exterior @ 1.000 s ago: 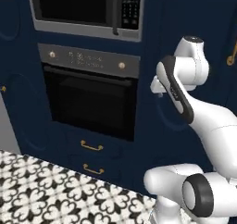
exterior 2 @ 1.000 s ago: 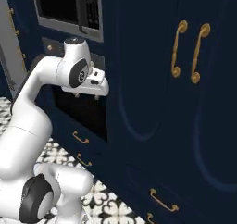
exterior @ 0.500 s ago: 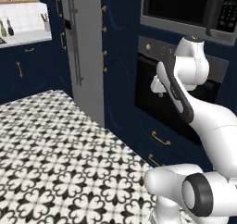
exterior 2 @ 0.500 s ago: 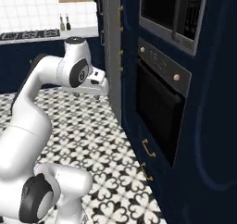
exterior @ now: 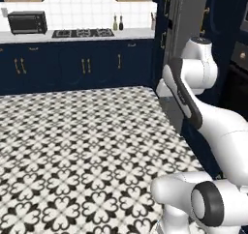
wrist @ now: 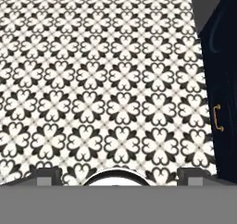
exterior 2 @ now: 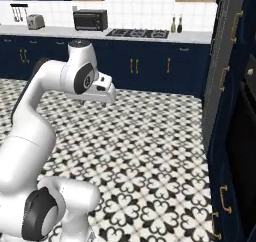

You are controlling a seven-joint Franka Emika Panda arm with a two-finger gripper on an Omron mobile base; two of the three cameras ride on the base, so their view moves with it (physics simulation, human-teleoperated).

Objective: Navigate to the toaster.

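The toaster (exterior 2: 35, 21), small, boxy and silver-grey, stands far off on the white counter at the back left, left of a larger black toaster oven (exterior 2: 90, 20). That oven also sits at the counter's left end in the left base view (exterior: 27, 22). My arm is folded in front of the base, and the gripper (exterior 2: 103, 89) hangs over the patterned floor, well away from the counter. In the hand view the gripper (wrist: 120, 177) is open: its fingertips (wrist: 48, 175) stand wide apart over bare tiles with nothing between them.
A cooktop (exterior: 82, 33) and bottles (exterior: 117, 22) sit on the far counter above navy base cabinets (exterior: 87, 66). A tall grey fridge panel (exterior: 186, 35) and navy cabinets (exterior 2: 225, 111) line the right side. Black-and-white tiled floor (exterior: 72, 146) stretches toward the counter.
The base has turned left: the views swung from the wall oven, past the fridge, to the far counter wall. The arm keeps the same folded pose.
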